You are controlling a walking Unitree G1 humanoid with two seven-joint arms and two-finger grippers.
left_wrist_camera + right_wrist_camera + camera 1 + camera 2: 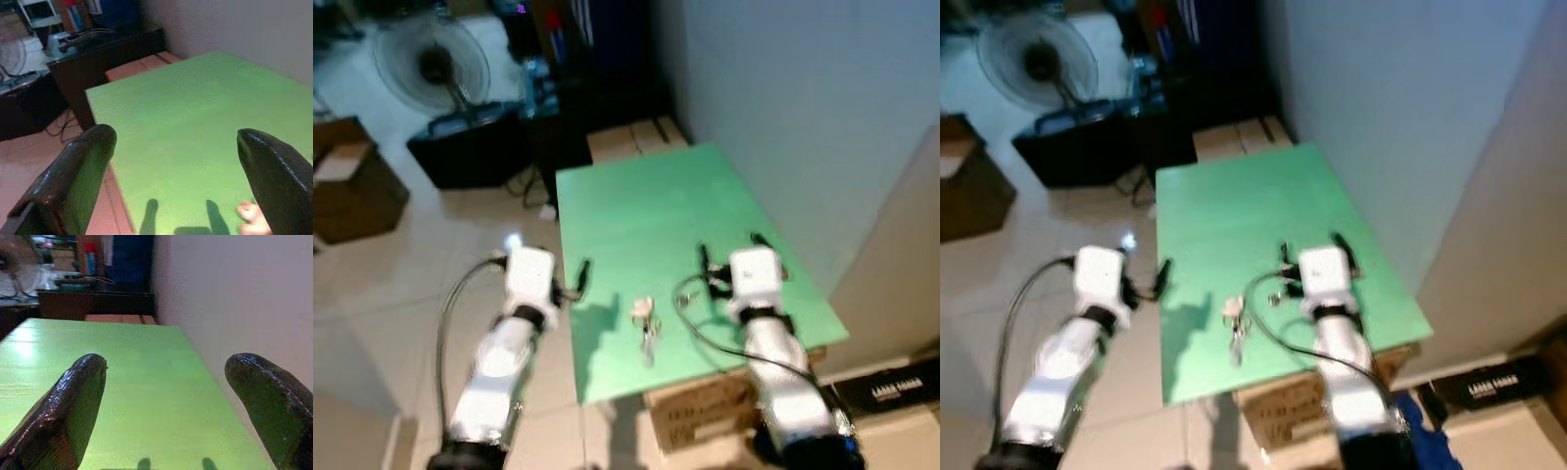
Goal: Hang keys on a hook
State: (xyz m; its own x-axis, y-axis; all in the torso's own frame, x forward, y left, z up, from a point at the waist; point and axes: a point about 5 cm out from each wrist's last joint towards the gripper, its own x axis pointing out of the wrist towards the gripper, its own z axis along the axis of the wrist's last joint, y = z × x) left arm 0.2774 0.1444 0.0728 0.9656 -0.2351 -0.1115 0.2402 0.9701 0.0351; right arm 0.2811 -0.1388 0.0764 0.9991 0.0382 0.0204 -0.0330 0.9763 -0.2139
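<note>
Both silver arms reach up from the near side. Right gripper [732, 251] hovers over the near right part of the green table [646, 206], fingers spread wide with nothing between them; its wrist view looks along the board toward the pale wall [803, 108] that runs just beside the table's right edge. Left gripper [176, 161] is likewise wide open and empty, poised at the table's left edge, half over tiled floor [391, 274]. Between the two, near the front edge, lie the keys [646, 321], flat on the green surface, apart from both grippers. Most of the tabletop beyond them is bare. Cardboard boxes [705, 416] sit under the front edge; a fan [433, 67] and dark furniture stand beyond the far end.
</note>
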